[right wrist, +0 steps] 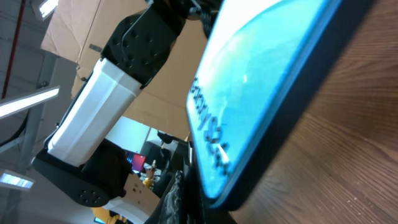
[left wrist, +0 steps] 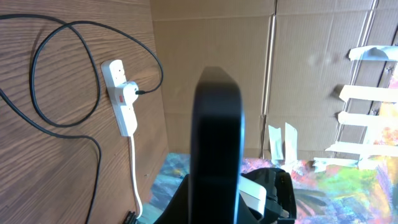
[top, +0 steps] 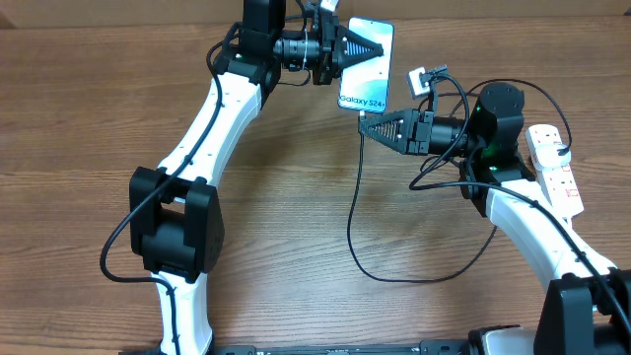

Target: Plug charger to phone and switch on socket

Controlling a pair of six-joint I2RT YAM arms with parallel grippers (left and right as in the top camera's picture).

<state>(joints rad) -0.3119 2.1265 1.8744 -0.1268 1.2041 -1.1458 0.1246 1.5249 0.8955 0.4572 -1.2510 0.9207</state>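
My left gripper (top: 347, 49) is shut on the phone (top: 367, 65) and holds it off the table at the far middle, its cyan screen reading "Galaxy S24". In the left wrist view the phone (left wrist: 217, 137) shows edge-on and dark. My right gripper (top: 367, 126) is shut on the charger's plug end just below the phone's lower edge. The black charger cable (top: 353, 227) hangs from it and loops widely over the table. The right wrist view shows the phone screen (right wrist: 261, 87) very close; the plug tip is hidden. The white socket (top: 555, 166) lies at the right edge.
The socket (left wrist: 120, 98) also shows in the left wrist view with a white adapter plugged in and its white cord running off the table edge. The black cable (left wrist: 37, 93) loops beside it. Cardboard walls stand behind the table. Both arm bases are at the near edge.
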